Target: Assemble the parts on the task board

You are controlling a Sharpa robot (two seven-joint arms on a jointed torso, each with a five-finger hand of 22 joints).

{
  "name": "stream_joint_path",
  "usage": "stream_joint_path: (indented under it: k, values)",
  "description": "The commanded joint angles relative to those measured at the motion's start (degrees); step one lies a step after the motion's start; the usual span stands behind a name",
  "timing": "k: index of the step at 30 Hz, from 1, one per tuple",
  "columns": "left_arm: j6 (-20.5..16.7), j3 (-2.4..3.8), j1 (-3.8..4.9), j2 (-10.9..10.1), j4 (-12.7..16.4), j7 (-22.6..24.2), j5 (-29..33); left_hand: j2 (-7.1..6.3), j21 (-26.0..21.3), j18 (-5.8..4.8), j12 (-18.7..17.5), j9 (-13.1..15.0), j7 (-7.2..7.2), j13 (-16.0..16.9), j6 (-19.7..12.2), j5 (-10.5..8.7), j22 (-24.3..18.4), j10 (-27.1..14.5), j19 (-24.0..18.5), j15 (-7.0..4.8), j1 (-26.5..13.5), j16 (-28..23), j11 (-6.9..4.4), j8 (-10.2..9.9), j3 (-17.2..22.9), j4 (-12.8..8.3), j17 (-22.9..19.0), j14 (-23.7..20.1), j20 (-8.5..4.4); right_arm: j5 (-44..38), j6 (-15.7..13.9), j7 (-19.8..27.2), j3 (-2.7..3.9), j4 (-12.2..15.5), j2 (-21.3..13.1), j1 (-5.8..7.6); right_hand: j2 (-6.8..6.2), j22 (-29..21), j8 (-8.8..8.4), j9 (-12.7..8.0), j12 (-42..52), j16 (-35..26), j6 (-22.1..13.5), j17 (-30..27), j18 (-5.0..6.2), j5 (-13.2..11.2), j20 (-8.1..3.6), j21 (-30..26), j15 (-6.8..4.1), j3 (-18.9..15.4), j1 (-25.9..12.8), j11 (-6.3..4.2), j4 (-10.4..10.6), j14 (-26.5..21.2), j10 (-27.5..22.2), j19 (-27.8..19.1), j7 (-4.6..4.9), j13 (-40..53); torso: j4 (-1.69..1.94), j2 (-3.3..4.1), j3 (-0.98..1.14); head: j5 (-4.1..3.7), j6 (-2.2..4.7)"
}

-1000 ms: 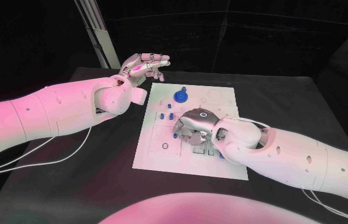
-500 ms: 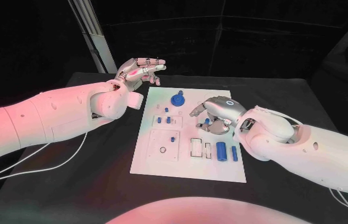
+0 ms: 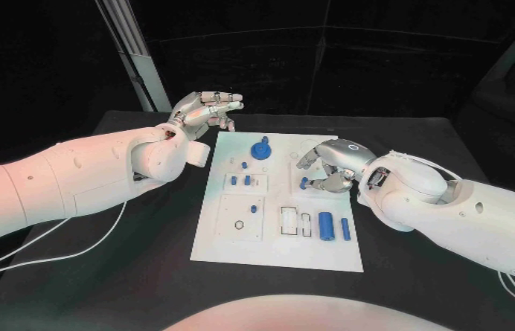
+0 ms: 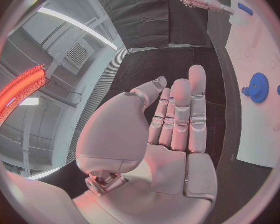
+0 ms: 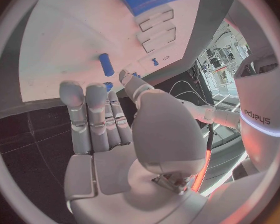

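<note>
- Head view: I see the board (image 3: 231, 234) mid-table, the parts on it — a blue gear (image 3: 261, 150) at the far end, two cylinders (image 3: 326, 225) lying near the right edge, small pegs (image 3: 240, 180) in the left half.
- Left hand (image 3: 202, 110) off the board's far left corner, above the table; fingers apart, holding nothing.
- Right hand (image 3: 327, 169) over the board's right half, fingers curled downward; it holds nothing.
</note>
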Motion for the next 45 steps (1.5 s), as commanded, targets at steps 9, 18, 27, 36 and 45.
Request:
stream_joint_path:
  k: [9, 18, 27, 36, 45]
  values:
    - [0.99, -0.04, 0.02, 0.15, -0.03, 0.11, 0.15, 0.28, -0.27, 0.77, 0.39, -0.09, 0.14, -0.08, -0.19, 0.27, -0.05, -0.18, -0.25, -0.03, 0.13, -0.33, 0.00, 0.39, 0.12, -0.35, -0.05, -0.22, -0.12, -0.64, 6.15, -1.11, 0.09, -1.63, 1.85, 0.15, 1.67, 0.95, 0.24, 0.20, 2.82, 0.50, 2.03, 0.85, 0.99, 0.61, -0.43, 0.42, -0.42, -0.39, 1.92, -0.36, 0.32, 0.98, 2.13, 0.92, 0.09, 0.04, 0.12, 0.03, 0.00, -0.02, -0.22]
    - [1.04, -0.05, 0.02, 0.14, -0.05, 0.10, 0.15, 0.28, -0.27, 0.77, 0.39, -0.09, 0.14, -0.08, -0.19, 0.27, -0.05, -0.18, -0.25, -0.03, 0.13, -0.33, 0.00, 0.39, 0.12, -0.35, -0.05, -0.22, -0.12, -1.63, 8.47, -1.10, 0.08, -2.49, 2.74, 0.14, 2.72, 3.55, 0.78, 0.38, 3.79, 2.09, 5.29, 2.86, 0.51, 0.81, -0.76, 2.27, -0.83, 1.86, 2.50, -0.83, 0.72, 1.86, 6.32, 2.51, -0.05, -0.14, 0.04, 0.01, -0.02, -0.07, -0.38]
    - [1.02, -0.05, 0.02, 0.09, -0.09, 0.04, 0.15, 0.28, -0.27, 0.77, 0.39, -0.09, 0.14, -0.08, -0.19, 0.27, -0.05, -0.18, -0.25, -0.03, 0.13, -0.33, 0.00, 0.39, 0.12, -0.35, -0.05, -0.22, -0.12, -2.68, 8.44, -1.46, 0.08, -2.92, 2.86, 0.14, 2.86, 3.98, 0.81, 0.36, 3.38, 2.31, 6.50, 3.11, 0.44, 0.03, -0.91, 2.65, -0.93, 3.36, 2.81, -0.95, 0.71, 1.94, 7.52, 2.77, 0.01, -0.21, 0.09, -0.03, 0.00, -0.16, -0.45]
    - [1.07, -0.05, 0.02, 0.05, -0.01, -0.05, 0.15, 0.28, -0.27, 0.77, 0.39, -0.09, 0.14, -0.08, -0.19, 0.27, -0.05, -0.18, -0.25, -0.03, 0.13, -0.33, 0.00, 0.39, 0.12, -0.35, -0.05, -0.22, -0.12, -2.60, 7.82, -1.12, 0.08, -3.18, 3.21, 0.14, 2.87, 4.33, 0.72, 0.30, 2.76, 2.43, 7.38, 3.26, 0.38, -0.14, -0.98, 2.94, -1.02, 4.74, 2.93, -1.03, 0.74, 1.97, 8.14, 2.91, -0.09, -0.22, 0.05, -0.01, -0.02, -0.29, -0.48]
    - [1.04, -0.05, 0.02, -0.02, 0.02, -0.06, 0.15, 0.37, -0.35, 0.77, 0.55, -0.07, 0.12, -0.08, -0.16, 0.27, -0.10, -0.17, -0.25, -0.01, 0.12, -0.32, -0.01, 0.49, 0.08, -0.38, -0.13, -0.26, -0.11, -2.62, 6.21, -1.45, 0.08, -3.18, 3.29, 0.13, 3.79, 6.94, 1.47, 0.58, 3.01, 4.34, 10.16, 5.66, -0.03, -0.78, -1.42, 4.73, -1.59, 7.13, 3.94, -1.81, 0.21, 2.61, 11.38, 4.04, -0.65, 0.14, 0.12, 0.01, -0.03, -0.33, -0.62]
